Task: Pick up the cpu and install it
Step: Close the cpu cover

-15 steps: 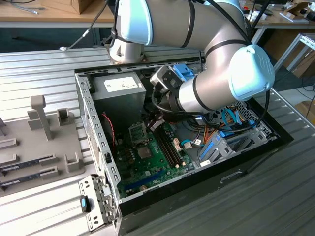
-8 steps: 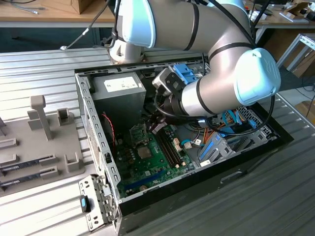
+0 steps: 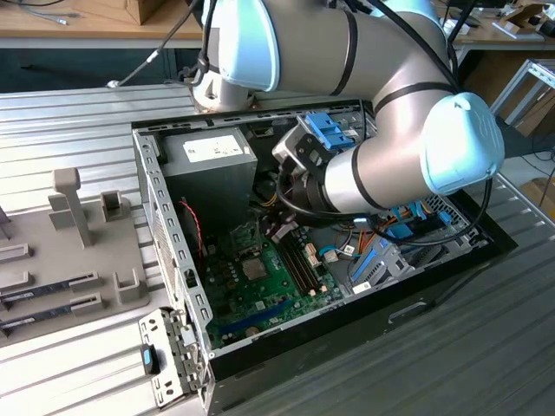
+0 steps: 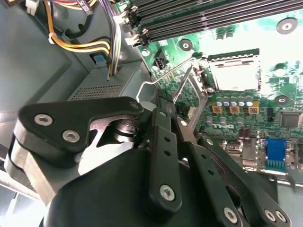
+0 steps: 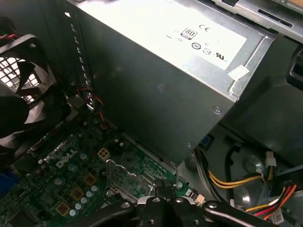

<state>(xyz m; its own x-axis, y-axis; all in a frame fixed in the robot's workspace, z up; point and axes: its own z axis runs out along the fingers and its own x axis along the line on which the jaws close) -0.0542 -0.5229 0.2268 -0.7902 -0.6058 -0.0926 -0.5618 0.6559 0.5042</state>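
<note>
The arm (image 3: 381, 165) is reaching down into the open computer case (image 3: 173, 251), which is lying on the metal bench (image 3: 78, 121). The claw (image 4: 163, 106) is hanging above the motherboard (image 3: 260, 286), near the edge of the socket frame (image 4: 201, 90). In the second wrist view, the black fingers (image 4: 161, 137) are pressing together at their tips, with no chip showing between them.

The cpu (image 4: 233, 75) is sitting inside the socket on the motherboard, its pale metal top plate facing up. The socket's hinged lid is standing open, and the thin wire lever (image 4: 156, 82) is sticking out beside the frame, close to the fingertips. Whether the fingertips are touching the lever cannot be determined.

The memory slots (image 4: 213, 16) are running past the far side of the socket. The grey power supply (image 5: 165, 71) is occupying the case corner beside the board, and the black fan (image 5: 23, 90) is sitting against the case wall. Yellow and orange cables (image 5: 236, 179) are trailing below the power supply.

At the exterior view's left, a grey fixture tray (image 3: 78, 251) is resting on the bench.
</note>
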